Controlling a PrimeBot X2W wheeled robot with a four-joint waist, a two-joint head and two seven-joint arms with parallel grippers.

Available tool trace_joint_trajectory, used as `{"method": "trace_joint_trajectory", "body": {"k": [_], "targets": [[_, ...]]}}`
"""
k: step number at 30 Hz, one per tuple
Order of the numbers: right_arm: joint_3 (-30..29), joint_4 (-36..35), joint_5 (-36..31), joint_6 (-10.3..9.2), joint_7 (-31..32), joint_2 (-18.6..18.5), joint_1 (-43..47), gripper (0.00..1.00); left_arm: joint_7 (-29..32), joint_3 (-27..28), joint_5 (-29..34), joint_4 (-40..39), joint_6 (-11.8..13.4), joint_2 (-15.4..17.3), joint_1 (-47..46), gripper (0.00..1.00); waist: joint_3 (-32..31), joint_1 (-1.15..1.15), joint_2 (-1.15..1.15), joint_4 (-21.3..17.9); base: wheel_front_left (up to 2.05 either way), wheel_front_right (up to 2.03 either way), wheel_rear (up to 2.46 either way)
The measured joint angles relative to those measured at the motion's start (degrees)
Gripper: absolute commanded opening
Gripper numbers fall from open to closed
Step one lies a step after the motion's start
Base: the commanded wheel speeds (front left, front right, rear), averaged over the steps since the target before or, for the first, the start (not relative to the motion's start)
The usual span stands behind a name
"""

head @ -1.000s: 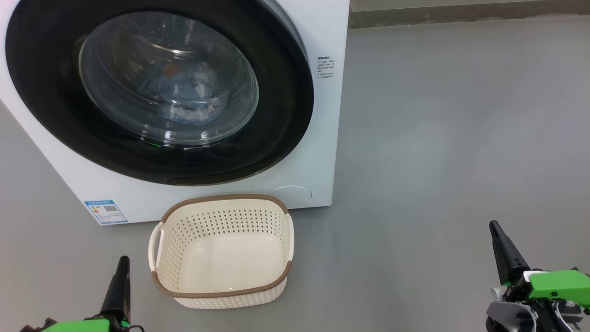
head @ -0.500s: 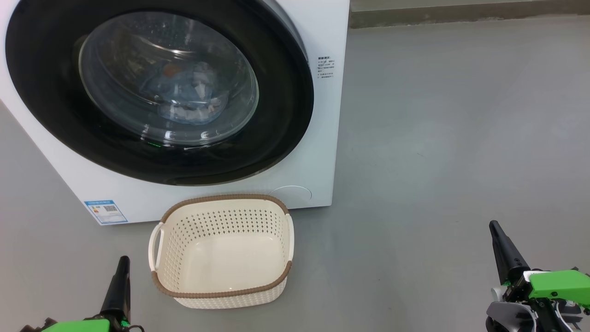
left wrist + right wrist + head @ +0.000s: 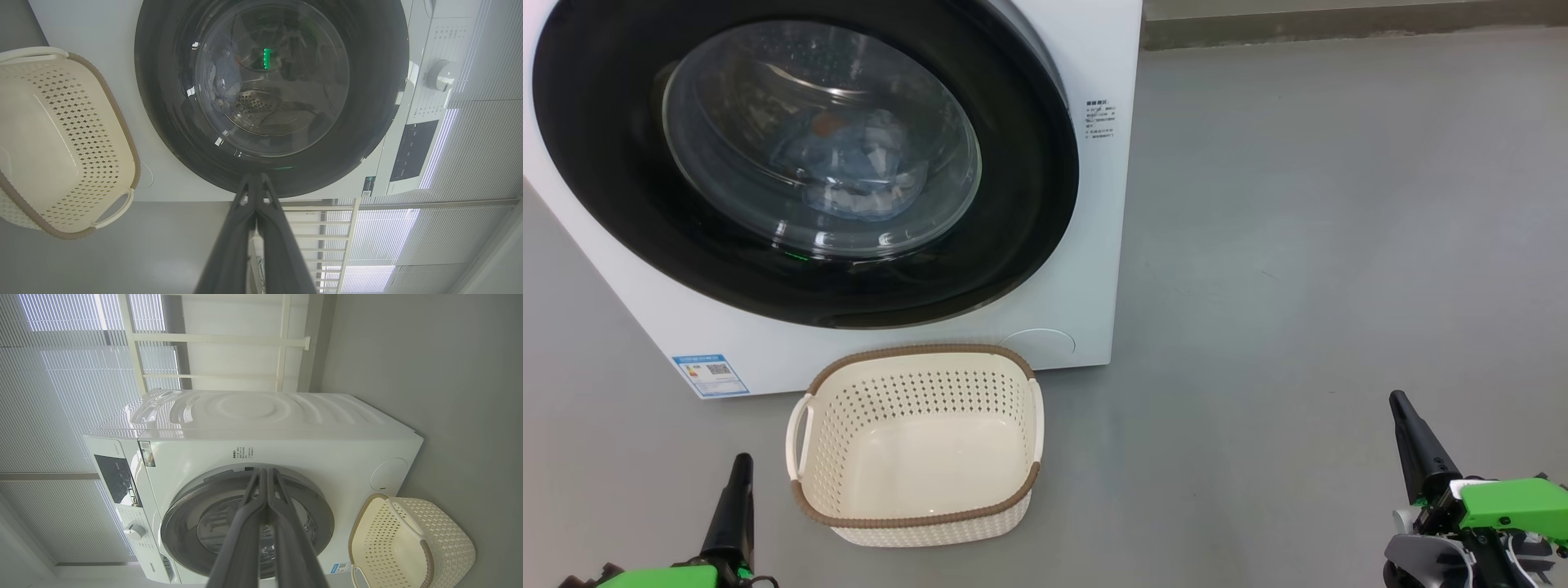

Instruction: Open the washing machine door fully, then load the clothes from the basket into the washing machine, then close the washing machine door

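Glossy black, the washing machine door sits closed against the white washing machine, and through its glass porthole the light-blue clothes lie bundled in the drum. The cream basket stands on the grey floor just in front of the machine, its bare bottom showing. The left gripper and right gripper hover low, well apart on either side of the basket, each clenched with its fingers pressed together.

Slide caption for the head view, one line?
Door shut on clothes in the washer, empty basket on the floor before it, left end effector and right end effector shut, holding nothing.
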Motion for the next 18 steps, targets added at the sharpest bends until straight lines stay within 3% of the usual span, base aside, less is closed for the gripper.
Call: {"method": "trace_joint_trajectory", "body": {"k": [18], "targets": [[0.03,0.00,0.07,0.00,-0.01,0.00,0.00,0.00,0.00,0.00,-0.01,0.00,0.00,0.00,0.00,0.00,0.00,0.00,0.00,0.00,0.00,0.00,0.00]]}}
